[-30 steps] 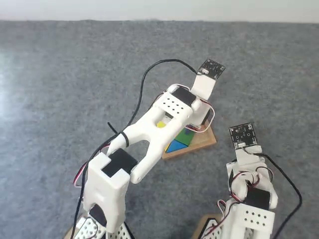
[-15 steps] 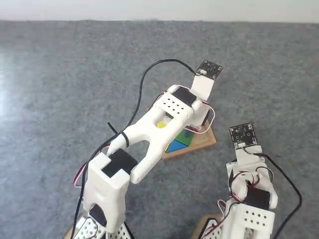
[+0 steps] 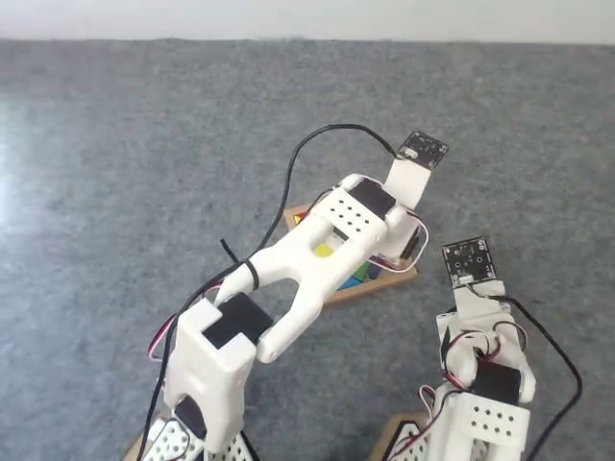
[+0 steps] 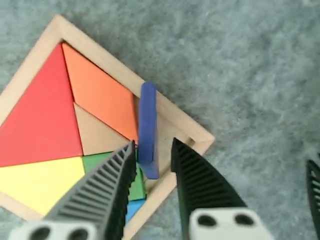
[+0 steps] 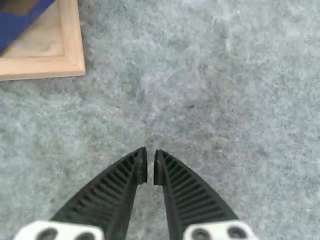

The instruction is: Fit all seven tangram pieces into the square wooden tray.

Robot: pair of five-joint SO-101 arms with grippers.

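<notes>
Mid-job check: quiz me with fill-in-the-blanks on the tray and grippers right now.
The dark blue piece stands on its ____ in the wooden tray.
The large triangle touching the orange piece is ____.
The right gripper, over the grey carpet, holds ____.
Missing: edge; red; nothing.

One square wooden tray [image 4: 185, 120] is lying flat. Six tangram pieces are showing: red [image 4: 40, 120], orange [image 4: 102, 95], yellow [image 4: 42, 182], green [image 4: 139, 186], light blue [image 4: 131, 210], dark blue [image 4: 148, 125]. Two arms are standing: left arm [image 3: 298, 269], right arm [image 3: 480, 375].
</notes>
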